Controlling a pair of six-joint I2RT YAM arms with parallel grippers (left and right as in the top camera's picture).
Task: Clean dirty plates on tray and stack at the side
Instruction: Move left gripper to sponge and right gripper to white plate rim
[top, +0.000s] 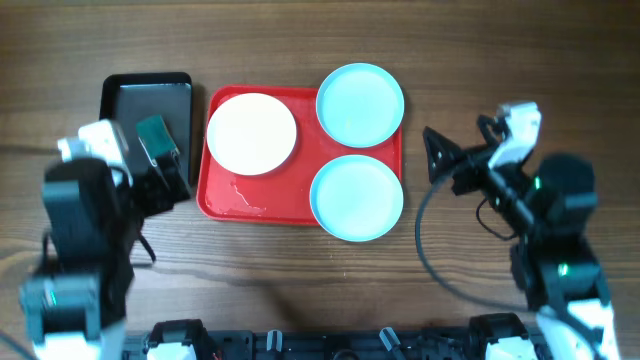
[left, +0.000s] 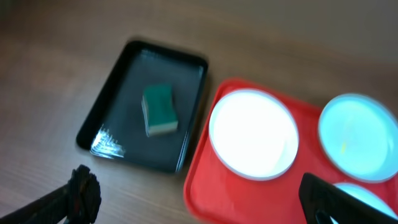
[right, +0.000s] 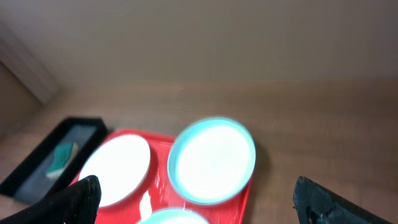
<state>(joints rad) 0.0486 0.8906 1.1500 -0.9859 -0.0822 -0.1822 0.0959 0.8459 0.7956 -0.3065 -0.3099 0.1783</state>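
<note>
The sponge (left: 159, 110) lay in the small black tray (top: 146, 80) toward the left edge of the table, just ahead of the left gripper (left: 194, 183); that gripper's fingers stood wide apart and held nothing; the left arm was plainly the nearer one. The sponge's long axis ran roughly from the near edge toward the far edge, a little slanted; I judged the fingers would have to close across its narrow width.

The red tray (top: 230, 190) sat at the middle of the table, just beside the black tray; whether their rims touched I could not tell. The white plate (top: 251, 133) lay on its left half, toward the far edge; the farther blue plate (top: 360, 104) and the nearer blue plate (top: 357, 197) lay on its right half, each overhanging the right rim.

The right gripper (top: 432, 157) was also spread wide and empty; it hung over bare wood just right of the red tray, pointed at the blue plates, and was the nearer arm to them. Open wood for a stack showed toward the far right corner and along the near edge; the strip between the tray and the right arm looked tight.
</note>
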